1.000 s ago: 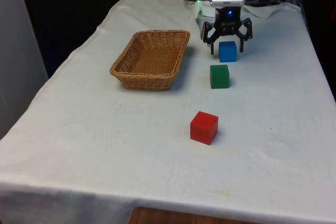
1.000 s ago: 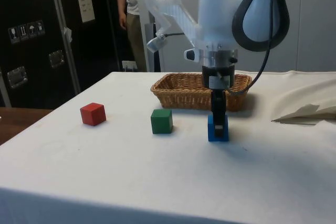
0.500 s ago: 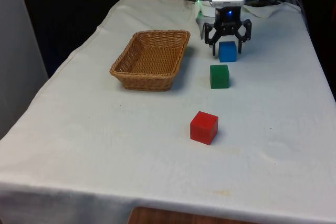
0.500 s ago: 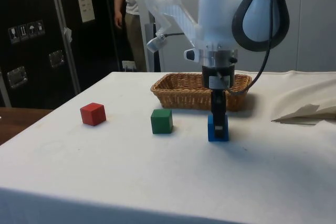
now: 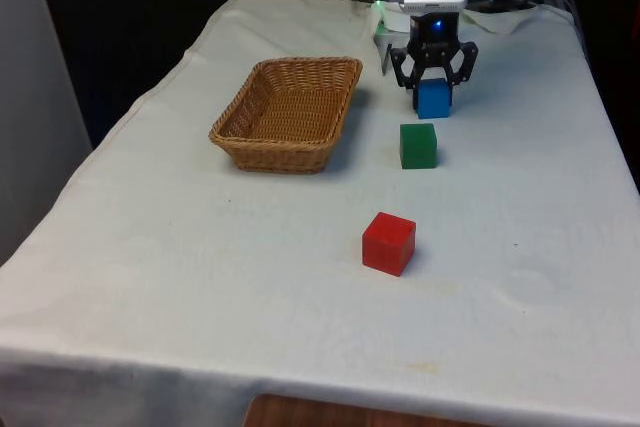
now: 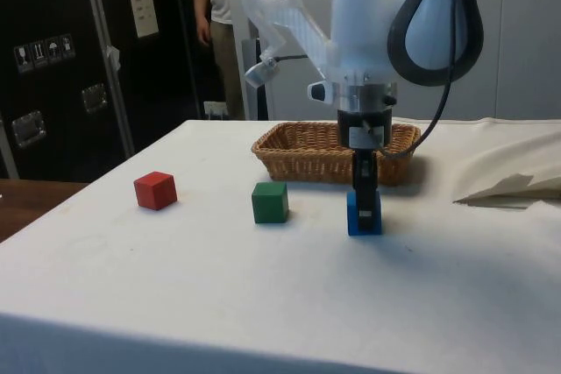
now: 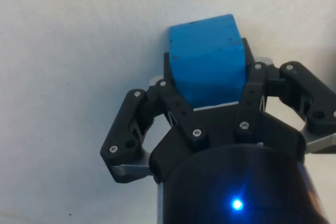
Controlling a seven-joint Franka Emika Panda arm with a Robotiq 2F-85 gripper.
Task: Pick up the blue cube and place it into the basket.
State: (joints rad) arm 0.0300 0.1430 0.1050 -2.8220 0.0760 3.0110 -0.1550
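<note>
The blue cube (image 5: pixel 433 99) is being squeezed between the two black fingers of the gripper (image 5: pixel 433 90). A second ago the fingers were spread wide on both sides of the cube; now they are being pressed against its two sides, as is shown in the wrist view (image 7: pixel 208 59). The cube is being held but is still sitting on the white cloth (image 5: pixel 520 247), so the grab looks done and the lift is not yet begun.

In the front view, the cube is lying at 12 o'clock from the green cube (image 5: pixel 418 145), just beside it. The basket (image 5: pixel 288 112) is waiting at about 9 o'clock from the blue cube, a little way off. The red cube (image 5: pixel 389 243) is resting at 6 o'clock from the green one, well apart.

Next, the cube probably has to be raised high enough to be carried over the basket's rim.
</note>
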